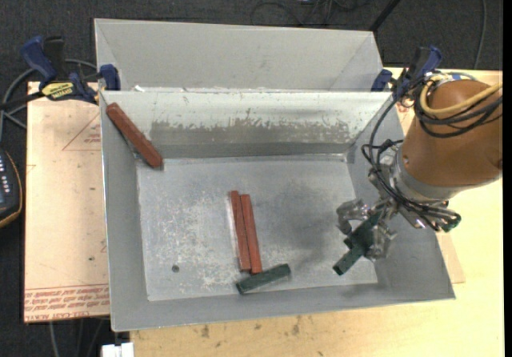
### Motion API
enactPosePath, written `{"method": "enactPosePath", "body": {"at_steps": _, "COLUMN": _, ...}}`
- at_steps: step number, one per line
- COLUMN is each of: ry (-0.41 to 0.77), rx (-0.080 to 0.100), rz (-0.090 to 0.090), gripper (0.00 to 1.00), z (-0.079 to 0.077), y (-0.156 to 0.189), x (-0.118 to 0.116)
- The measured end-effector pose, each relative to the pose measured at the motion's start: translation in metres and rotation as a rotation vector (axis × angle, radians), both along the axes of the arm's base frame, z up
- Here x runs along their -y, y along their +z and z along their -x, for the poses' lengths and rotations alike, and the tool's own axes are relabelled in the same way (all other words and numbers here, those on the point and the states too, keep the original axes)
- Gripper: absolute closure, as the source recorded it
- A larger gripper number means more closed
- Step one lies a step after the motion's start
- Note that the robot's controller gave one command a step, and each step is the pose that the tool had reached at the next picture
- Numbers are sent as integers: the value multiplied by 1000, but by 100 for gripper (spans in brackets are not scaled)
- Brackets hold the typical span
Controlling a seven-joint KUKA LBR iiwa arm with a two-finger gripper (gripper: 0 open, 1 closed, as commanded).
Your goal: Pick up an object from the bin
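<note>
The gripper (366, 234) is clamping a dark green bar (347, 259) by its upper end, at the right side of the bin (184, 211), so the bar's long lower part is perhaps risking to swing and slip out.

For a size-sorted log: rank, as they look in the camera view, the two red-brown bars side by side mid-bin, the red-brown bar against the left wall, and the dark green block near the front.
1. Side-by-side red-brown bars: largest, being wider.
2. Red-brown bar against the left wall: about equal length, narrower.
3. Dark green block: clearly smallest.
</note>
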State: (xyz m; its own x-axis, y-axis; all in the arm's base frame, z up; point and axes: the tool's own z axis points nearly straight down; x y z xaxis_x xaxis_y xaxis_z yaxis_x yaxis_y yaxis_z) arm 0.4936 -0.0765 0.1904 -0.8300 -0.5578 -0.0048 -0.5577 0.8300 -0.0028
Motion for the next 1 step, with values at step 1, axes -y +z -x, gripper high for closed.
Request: {"method": "enactPosePath", "body": {"at_steps": 1, "ry": 458, "rx": 4, "rz": 2, "gripper": 100, "z": -35, "y": 101, "x": -17}}
